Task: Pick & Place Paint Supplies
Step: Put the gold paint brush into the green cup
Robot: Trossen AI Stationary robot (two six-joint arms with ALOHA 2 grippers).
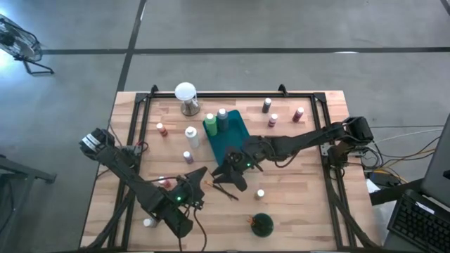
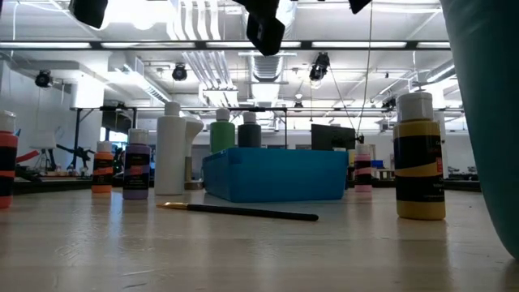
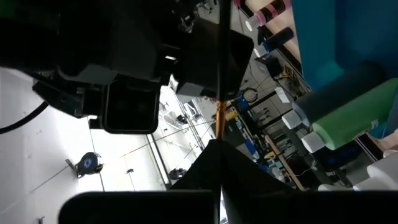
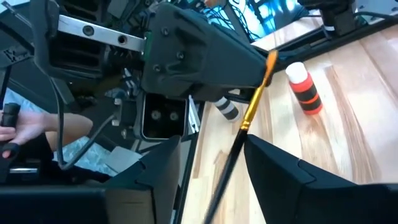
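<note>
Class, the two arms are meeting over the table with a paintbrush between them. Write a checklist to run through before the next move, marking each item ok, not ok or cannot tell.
1. Left gripper shut on the held brush: ok.
2. Held brush passes between the fingers of the right gripper: ok.
3. Right gripper closed on the held brush: not ok, its jaws stand open.
4. Teal tray shows bare floor beside the green bottles: ok.
5. Second brush lies flat on the table: ok.
6. Second brush clear of the right gripper above it: cannot tell.
</note>
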